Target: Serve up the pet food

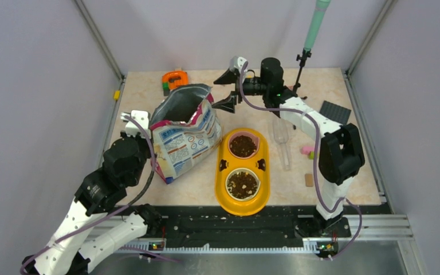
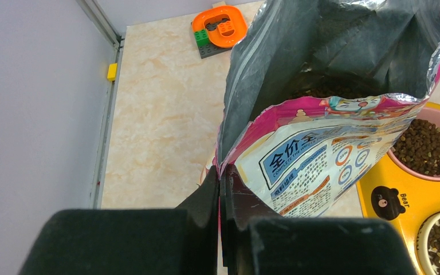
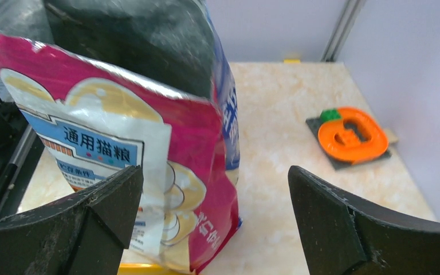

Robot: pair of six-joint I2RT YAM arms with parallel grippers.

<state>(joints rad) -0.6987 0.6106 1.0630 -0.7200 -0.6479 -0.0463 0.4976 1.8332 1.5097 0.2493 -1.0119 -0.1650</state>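
The magenta-and-blue cat food bag point(image 1: 184, 136) stands open at centre left, leaning a little. Pet food point(image 2: 333, 90) shows as dark kibble inside its foil mouth. More kibble fills the pink bowl point(image 1: 243, 145) and the white bowl point(image 1: 242, 184) of the yellow feeder point(image 1: 224, 172). My left gripper point(image 2: 220, 179) is shut on the bag's upper left edge, also seen from above point(image 1: 148, 129). My right gripper point(image 1: 227, 90) hangs open just behind the bag's right side. In its wrist view the bag point(image 3: 120, 132) stands ahead, partly between the spread fingers point(image 3: 113, 197), and they do not touch it.
A clear scoop point(image 1: 281, 140) lies right of the feeder. Small pink-green point(image 1: 307, 150) and tan point(image 1: 309, 179) blocks lie further right, and a dark mat point(image 1: 335, 110) at the back right. An orange toy on a brick base point(image 1: 175, 79) and a teal-topped stand point(image 1: 303, 57) sit at the back.
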